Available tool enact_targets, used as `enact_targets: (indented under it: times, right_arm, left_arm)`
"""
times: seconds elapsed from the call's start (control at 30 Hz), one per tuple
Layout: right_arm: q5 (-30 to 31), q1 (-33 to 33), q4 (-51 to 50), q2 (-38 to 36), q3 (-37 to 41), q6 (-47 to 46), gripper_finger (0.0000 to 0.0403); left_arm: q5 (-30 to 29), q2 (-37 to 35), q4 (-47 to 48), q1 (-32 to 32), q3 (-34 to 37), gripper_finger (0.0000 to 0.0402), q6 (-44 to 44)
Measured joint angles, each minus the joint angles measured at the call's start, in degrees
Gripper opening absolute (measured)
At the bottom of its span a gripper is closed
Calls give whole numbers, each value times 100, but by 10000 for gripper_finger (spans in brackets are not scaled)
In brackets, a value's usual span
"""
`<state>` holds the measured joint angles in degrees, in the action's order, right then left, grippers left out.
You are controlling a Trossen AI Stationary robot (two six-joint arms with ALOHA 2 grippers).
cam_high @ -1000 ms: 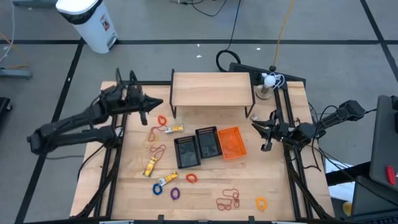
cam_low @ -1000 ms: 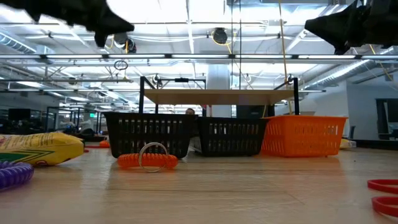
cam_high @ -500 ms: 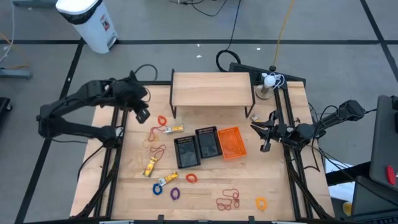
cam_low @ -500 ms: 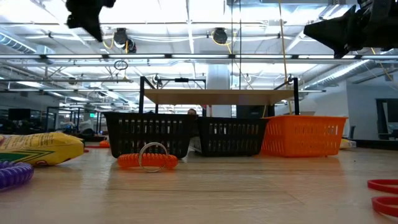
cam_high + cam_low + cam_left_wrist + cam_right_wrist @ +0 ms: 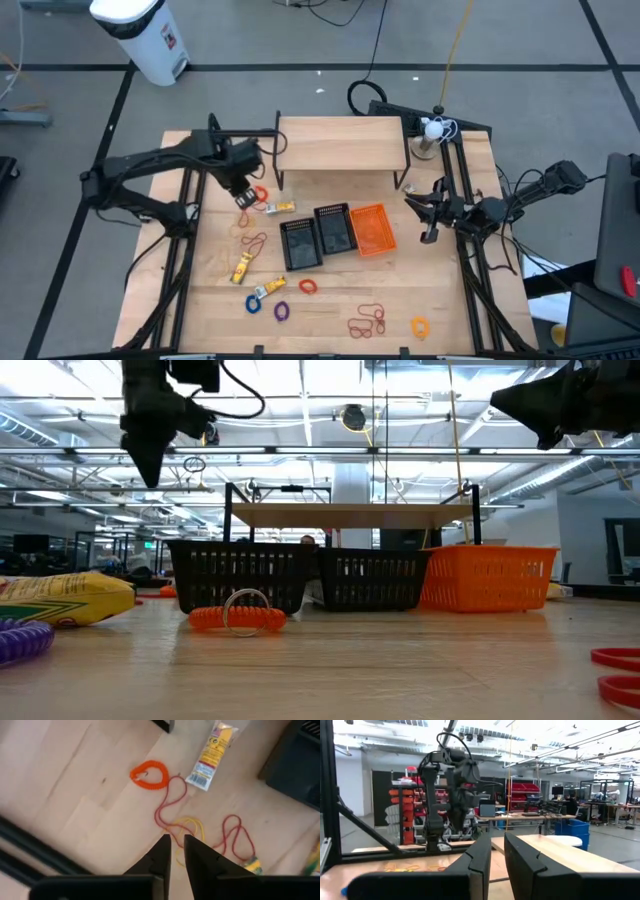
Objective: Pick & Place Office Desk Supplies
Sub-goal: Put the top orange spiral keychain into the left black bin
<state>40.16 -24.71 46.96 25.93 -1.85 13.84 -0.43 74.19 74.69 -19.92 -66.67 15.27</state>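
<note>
Left hand (image 5: 243,194), fingers pressed nearly together and empty, hovers above an orange coil ring (image 5: 261,193) and red elastic loops (image 5: 170,805) at the desk's (image 5: 330,300) ten o'clock. Right hand (image 5: 428,212), fingers nearly together, waits at three o'clock.

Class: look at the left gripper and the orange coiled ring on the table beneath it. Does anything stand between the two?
Nothing visible does. The left gripper hangs above the bare wooden table, and the left wrist view looks past its nearly closed fingers straight down at the orange coiled ring, with open tabletop, a yellow-and-white packet and thin red and yellow elastic loops lying flat nearby.
</note>
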Motion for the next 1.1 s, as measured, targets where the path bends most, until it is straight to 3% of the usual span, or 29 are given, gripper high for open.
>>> enact_targets:
  times: [0.33, 0.67, 0.93, 1.1]
  right_arm:
    - [-746, -26, -30, 2, 0, -120, 45]
    - [-745, -26, -192, 188, 0, -72, 45]
    - [-730, -24, -180, 229, 1, 42, 45]
    - [-730, -24, -180, 229, 0, 40, 45]
  left_arm:
    - [-543, 118, -21, 465, 197, 108, -1483]
    - [-670, 117, -1522, 661, 1384, 167, -2878]
    - [-2120, 114, -1883, 641, 1963, 213, -3666]
    - [-2304, 114, -2683, 603, 2182, 225, -4089]
